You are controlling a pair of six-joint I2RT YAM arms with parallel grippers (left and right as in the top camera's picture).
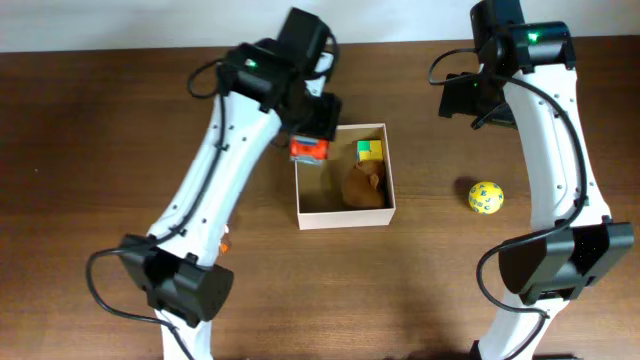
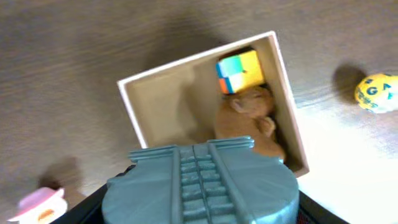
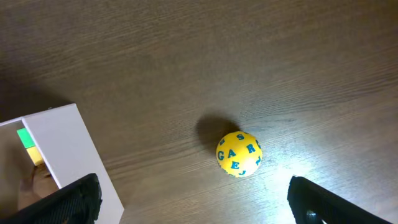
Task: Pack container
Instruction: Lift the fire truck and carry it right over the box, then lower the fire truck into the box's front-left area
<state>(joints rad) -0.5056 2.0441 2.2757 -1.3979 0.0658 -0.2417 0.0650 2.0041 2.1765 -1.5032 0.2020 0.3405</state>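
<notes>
— Where's the container [image 1: 345, 219]?
— Mid-table, between the two arms. A brown plush toy [image 1: 365, 187] and a multicoloured cube [image 1: 370, 150] lie inside.
— And the left gripper [image 1: 310, 148]?
— Over the container's far left corner, clamped on a red and grey ridged toy [image 2: 199, 180].
— The right gripper [image 3: 193, 186]?
— Fingers wide apart, off to the container's right, near a yellow lettered ball [image 1: 485, 197] on the table [image 1: 100, 150].

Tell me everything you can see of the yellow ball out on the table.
The yellow ball is a small, smooth-looking sphere printed all over with blue capital letters. It rests on the bare wooden table, casting a shadow, on the right arm's side of the container and apart from it. Only the table touches it; the open right gripper hangs above, clear of it.
</notes>
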